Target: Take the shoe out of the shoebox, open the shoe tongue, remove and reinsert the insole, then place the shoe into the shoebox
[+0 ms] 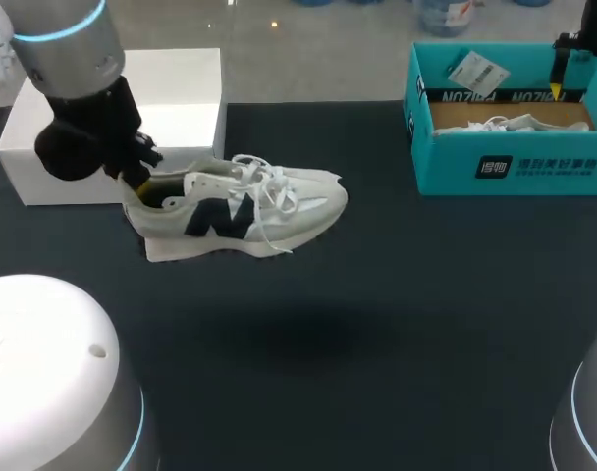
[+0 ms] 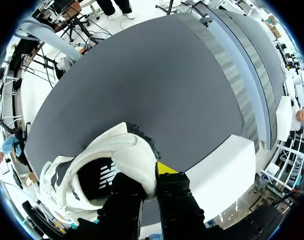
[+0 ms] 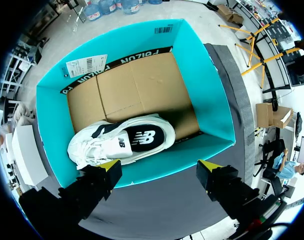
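- At the table's [image 1: 397, 304] left rear, my left gripper [image 1: 132, 175] is clamped on the heel of the shoe [image 1: 242, 204].
- In the left wrist view, my left gripper [image 2: 149, 176] has one finger inside the shoe's [image 2: 109, 165] heel collar and the other outside it, where a yellow tip [image 2: 166, 168] shows. The heel wall is pinched between them.
- The shoe is white with a dark side mark. It lies roughly level, heel toward my left arm and toe pointing to the table's middle, with its laces hanging loose.
- The shoe looks held clear of the dark table top, as its shadow falls apart from it, nearer the front.
- Just behind the shoe's heel stands a white box [image 1: 176, 103] at the table's left rear edge.
- At the right rear corner sits the teal shoebox [image 1: 505, 165], open at the top and well apart from the shoe.
- My right gripper [image 3: 159, 167] hangs above the shoebox's [image 3: 48, 117] near wall with its fingers spread wide, holding nothing.
- A second shoe [image 3: 123, 142] stands upright on the cardboard floor inside the shoebox, against that near wall.
- A paper tag [image 3: 87, 65] lies over the shoebox's far corner.
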You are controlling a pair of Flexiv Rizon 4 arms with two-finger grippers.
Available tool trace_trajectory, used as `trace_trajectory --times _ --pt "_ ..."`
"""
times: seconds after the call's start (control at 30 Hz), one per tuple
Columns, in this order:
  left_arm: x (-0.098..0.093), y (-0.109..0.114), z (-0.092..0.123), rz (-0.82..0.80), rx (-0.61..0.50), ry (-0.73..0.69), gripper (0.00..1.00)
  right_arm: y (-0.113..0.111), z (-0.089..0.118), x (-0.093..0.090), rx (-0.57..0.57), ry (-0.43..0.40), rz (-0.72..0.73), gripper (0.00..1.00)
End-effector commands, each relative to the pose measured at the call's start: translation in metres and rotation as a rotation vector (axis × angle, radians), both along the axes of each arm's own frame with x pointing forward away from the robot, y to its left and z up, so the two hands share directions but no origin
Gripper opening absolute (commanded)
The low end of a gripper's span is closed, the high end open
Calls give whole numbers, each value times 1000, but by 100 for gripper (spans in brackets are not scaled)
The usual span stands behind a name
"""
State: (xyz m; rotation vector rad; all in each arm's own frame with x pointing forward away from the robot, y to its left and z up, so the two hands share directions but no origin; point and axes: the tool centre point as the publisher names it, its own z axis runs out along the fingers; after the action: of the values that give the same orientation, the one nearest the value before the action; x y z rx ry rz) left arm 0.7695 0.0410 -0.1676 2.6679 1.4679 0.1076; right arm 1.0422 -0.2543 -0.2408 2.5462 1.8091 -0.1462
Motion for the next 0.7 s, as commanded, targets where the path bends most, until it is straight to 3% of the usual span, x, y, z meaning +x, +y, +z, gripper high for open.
trace_trajectory --times 0.03,0.33,0.57,0.7 --pt "-30 -31 -10 -15 29 -31 0 0 0 -1 1 -2 0 100" --pt "-83 -71 -24 -39 -23 6 0 0 0 -1 1 -2 0 100" --pt "-101 -90 -26 -32 -53 23 0 0 0 -1 1 -2 0 100" --pt "-102 -96 -29 -26 -39 14 0 0 0 -1 1 -2 0 100"
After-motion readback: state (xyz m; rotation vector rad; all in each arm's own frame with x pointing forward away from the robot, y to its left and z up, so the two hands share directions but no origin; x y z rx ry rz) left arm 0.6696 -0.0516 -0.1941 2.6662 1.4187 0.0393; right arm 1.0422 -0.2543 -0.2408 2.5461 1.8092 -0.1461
